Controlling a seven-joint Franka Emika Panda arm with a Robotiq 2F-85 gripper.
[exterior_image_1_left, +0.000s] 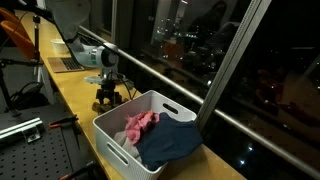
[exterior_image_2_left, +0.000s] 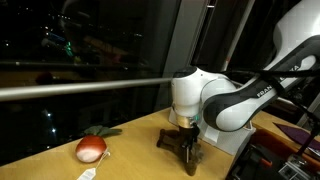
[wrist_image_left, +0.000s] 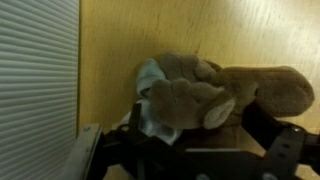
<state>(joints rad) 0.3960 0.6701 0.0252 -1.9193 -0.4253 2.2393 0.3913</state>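
As the pincer (exterior_image_2_left: 186, 150) hangs wide open, straddling a brown stuffed toy (wrist_image_left: 215, 92) that lies on the wooden counter (exterior_image_2_left: 135, 132), the work looks to be at the reach, before any grip. Closing would call for jaws centred on the soft body. A white basket (exterior_image_1_left: 113, 138) of clothes stands near, a red radish (exterior_image_2_left: 91, 150) lies apart, and dark window glass (exterior_image_1_left: 190, 40) backs the counter.

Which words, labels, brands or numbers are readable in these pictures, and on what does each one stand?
Dark lettering on the white robot arm, in an exterior view: too small and blurred to read.
Nothing else carries text: none shows on the white bin, the stuffed toy or the wooden counter.
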